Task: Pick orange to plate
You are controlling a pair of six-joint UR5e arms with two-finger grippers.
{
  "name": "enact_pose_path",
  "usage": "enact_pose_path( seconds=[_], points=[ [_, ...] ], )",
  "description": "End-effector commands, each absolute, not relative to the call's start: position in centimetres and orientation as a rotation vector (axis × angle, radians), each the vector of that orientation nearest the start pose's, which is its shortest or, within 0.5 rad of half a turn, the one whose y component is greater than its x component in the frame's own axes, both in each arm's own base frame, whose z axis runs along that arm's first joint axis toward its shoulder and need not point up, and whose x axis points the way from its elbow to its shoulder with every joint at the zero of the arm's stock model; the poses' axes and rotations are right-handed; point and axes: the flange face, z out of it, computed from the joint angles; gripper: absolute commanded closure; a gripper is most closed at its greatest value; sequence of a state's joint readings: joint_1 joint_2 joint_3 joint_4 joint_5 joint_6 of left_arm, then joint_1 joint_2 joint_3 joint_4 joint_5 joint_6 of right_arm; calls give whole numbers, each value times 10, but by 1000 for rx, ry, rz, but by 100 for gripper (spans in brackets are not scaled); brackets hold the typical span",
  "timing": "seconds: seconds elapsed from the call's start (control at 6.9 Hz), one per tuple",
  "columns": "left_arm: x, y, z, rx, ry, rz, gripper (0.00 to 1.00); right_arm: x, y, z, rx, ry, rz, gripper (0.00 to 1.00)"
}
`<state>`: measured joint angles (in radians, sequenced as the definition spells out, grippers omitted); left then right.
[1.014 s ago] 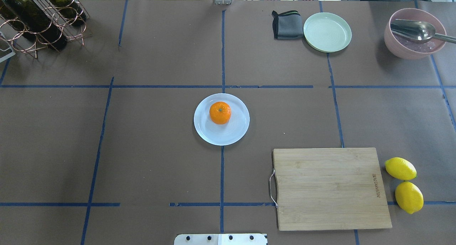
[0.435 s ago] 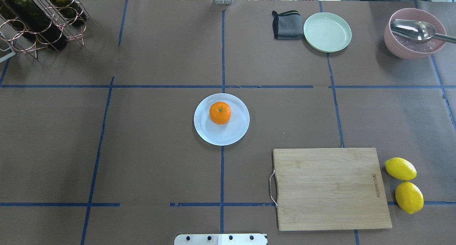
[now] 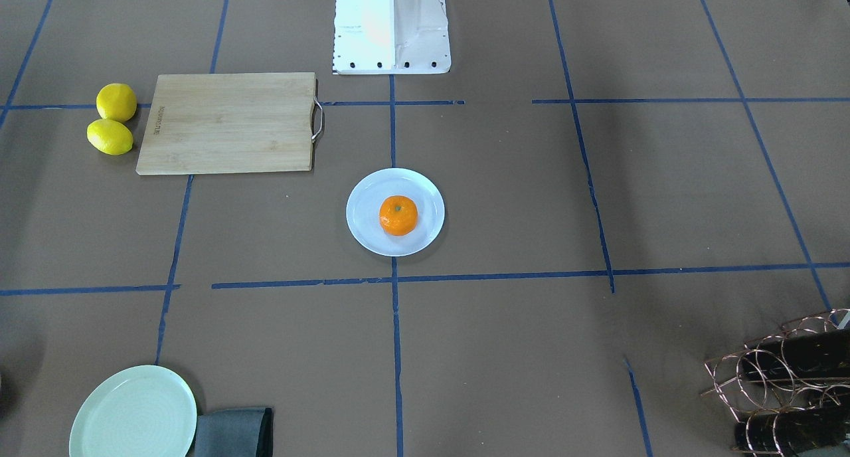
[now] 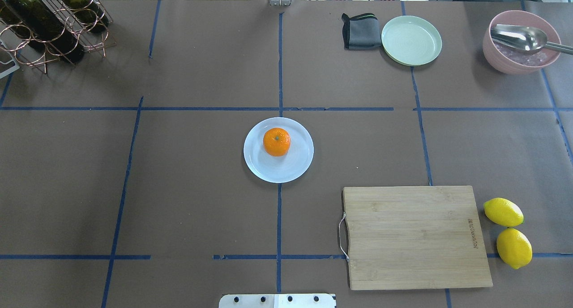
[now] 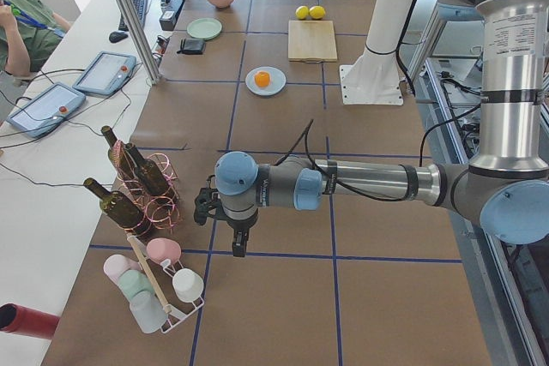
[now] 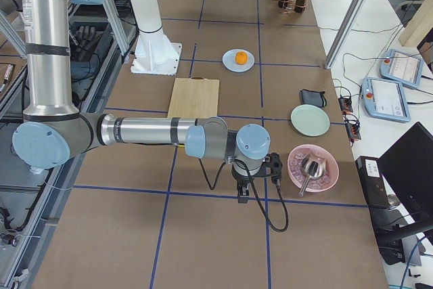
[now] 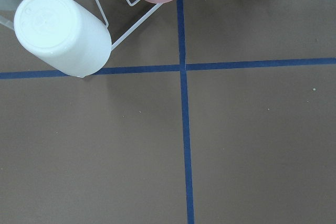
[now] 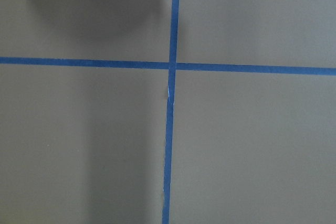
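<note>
Across from the robot, the front-facing camera gives me the small round bright-orange mandarin [image 3: 398, 215] resting on the round pale bluish-white plate [image 3: 364, 231], mid-table. Overhead agrees, stem spot up. Left-end view: left gripper [image 5: 238, 248] hangs beside the copper wire bottle rack [image 5: 163, 207]; its opening I cannot tell. Right-end view: right gripper [image 6: 242, 196] near the pink bowl [image 6: 294, 166]; likewise cannot tell.

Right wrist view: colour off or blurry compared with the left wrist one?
Right wrist view: table paper reads grey-green, tape lines crisp, soft shadow band left of centre. Left wrist view: paper warm brown, white cup sharp, no glare.
</note>
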<state>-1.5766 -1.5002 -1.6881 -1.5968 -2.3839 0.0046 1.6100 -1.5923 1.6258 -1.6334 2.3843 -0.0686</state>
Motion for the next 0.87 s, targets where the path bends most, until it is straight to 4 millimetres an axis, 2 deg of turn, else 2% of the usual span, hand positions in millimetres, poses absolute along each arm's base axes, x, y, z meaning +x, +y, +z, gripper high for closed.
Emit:
enact_pose_path(
  seconds=[0.0,0.72],
  points=[
    [-64,-466,629,72,812,28,0,80,-480,645,37,-812,6,0],
    [-64,-466,629,72,812,28,0,80,-485,639,48,-812,5,0]
  ],
)
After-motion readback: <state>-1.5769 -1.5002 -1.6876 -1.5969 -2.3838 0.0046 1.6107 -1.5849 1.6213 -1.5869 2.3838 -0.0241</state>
